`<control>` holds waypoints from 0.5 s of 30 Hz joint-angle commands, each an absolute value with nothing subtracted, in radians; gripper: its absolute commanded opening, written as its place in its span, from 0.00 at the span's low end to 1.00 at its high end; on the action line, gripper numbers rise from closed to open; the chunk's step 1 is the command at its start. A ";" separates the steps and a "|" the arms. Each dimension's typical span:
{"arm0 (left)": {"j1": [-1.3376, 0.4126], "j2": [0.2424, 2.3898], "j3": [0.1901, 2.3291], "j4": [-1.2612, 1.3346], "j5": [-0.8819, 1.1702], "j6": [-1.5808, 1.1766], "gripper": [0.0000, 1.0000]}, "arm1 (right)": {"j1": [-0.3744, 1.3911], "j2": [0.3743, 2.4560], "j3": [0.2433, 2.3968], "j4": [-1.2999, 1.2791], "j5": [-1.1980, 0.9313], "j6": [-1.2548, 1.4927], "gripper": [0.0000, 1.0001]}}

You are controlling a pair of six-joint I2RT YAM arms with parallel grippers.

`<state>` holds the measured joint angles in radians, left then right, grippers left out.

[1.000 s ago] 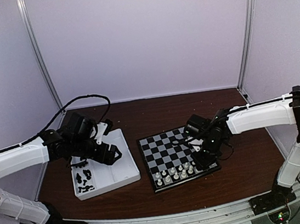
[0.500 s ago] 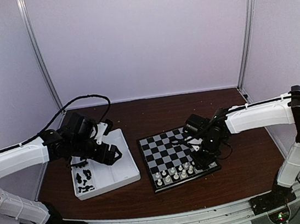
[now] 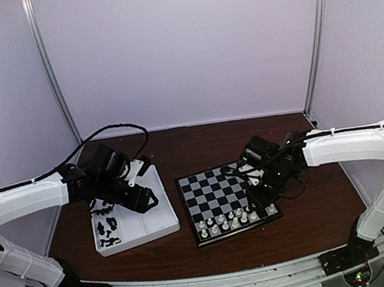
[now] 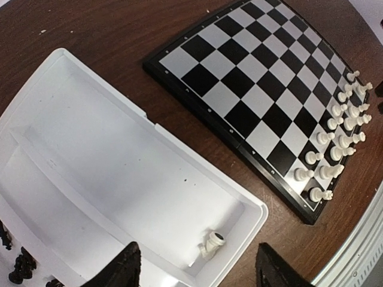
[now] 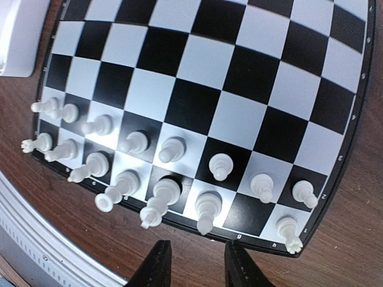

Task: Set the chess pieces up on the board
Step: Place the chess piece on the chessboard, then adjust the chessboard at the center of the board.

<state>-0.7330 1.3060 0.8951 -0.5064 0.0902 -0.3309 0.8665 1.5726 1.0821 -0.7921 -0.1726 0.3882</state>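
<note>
Board (image 3: pixel 209 194) — on the brown table (image 3: pixel 179 152), just right of the white tray (image 3: pixel 161 222). Cream-white pieces (image 3: pixel 234 218) stand in two rows along its near edge.

Tray — black pieces (image 3: pixel 106 229) lie in the left compartment. One white piece (image 4: pixel 210 244) lies on its side in the larger one.

Left gripper (image 4: pixel 197 258) — above that piece, fingers well apart, holding nothing.

Right gripper (image 5: pixel 196 248) (over the board's near rim) — fingers narrowly apart, nothing between them.

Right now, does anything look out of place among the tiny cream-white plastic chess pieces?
One cream-white piece lies on its side in the white plastic tray, while the black-and-grey chessboard has one back-row square empty.
</note>
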 commanded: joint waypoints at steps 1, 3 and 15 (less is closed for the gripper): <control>-0.735 1.381 0.948 -0.531 0.173 -0.310 0.62 | 0.873 1.445 1.095 -0.783 -0.120 0.378 0.35; -0.735 1.423 0.966 -0.547 0.193 -0.325 0.59 | 0.873 1.404 1.096 -0.776 -0.107 0.376 0.38; -0.750 1.637 1.052 -0.648 0.252 -0.434 0.56 | 0.874 1.321 1.083 -0.716 -0.097 0.377 0.39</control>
